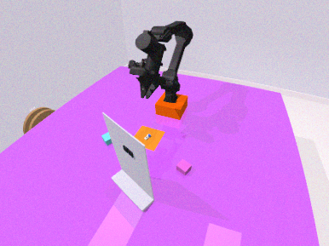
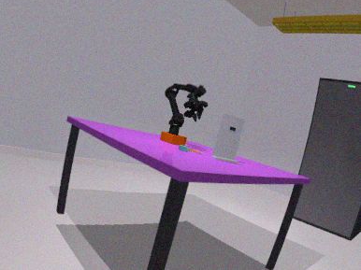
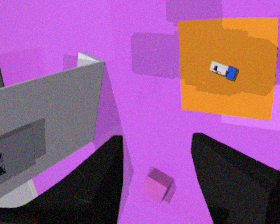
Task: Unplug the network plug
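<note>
The small white and blue network plug (image 1: pixel 147 136) (image 3: pixel 224 70) lies flat inside the orange marked square (image 1: pixel 144 132) (image 3: pixel 206 91) on the purple table. The grey upright panel (image 1: pixel 129 165) (image 2: pixel 229 136) (image 3: pixel 56 106) stands on its base near the square, and its dark socket (image 1: pixel 128 151) (image 3: pixel 21 143) holds nothing. My gripper (image 1: pixel 146 94) (image 2: pixel 194 115) (image 3: pixel 158 143) is open and holds nothing. It hangs high above the table, back near the arm's base, well clear of the plug and the panel.
The arm stands on an orange base block (image 1: pixel 171 105) (image 2: pixel 173 137). A small pink cube (image 1: pixel 184 167) (image 3: pixel 158 185) lies right of the panel, a cyan cube (image 1: pixel 106 138) (image 2: pixel 182 148) behind it. A brown round object (image 1: pixel 36 118) sits beyond the table's left edge.
</note>
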`<move>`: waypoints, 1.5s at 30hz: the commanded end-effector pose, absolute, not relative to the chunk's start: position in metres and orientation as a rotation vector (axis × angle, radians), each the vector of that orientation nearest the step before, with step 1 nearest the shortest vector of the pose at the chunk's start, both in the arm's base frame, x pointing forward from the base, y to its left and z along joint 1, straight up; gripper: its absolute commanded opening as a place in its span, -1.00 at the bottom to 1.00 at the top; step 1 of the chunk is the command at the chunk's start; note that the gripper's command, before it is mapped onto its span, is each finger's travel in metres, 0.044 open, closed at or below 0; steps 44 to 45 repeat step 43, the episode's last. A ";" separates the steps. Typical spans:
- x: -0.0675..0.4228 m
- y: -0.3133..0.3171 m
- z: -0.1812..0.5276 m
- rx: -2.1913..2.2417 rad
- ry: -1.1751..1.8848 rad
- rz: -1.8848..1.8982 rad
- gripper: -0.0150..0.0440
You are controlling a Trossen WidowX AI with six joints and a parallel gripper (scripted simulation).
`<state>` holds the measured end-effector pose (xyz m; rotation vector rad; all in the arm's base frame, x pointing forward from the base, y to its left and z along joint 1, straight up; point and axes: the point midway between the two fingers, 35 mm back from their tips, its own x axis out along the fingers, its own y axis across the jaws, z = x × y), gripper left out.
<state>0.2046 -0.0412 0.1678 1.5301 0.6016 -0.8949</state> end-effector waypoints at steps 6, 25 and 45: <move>0.202 -0.040 0.196 1.529 0.600 -0.888 0.04; 0.202 -0.040 0.196 1.529 0.600 -0.888 1.00; 0.202 -0.040 0.196 1.529 0.600 -0.888 1.00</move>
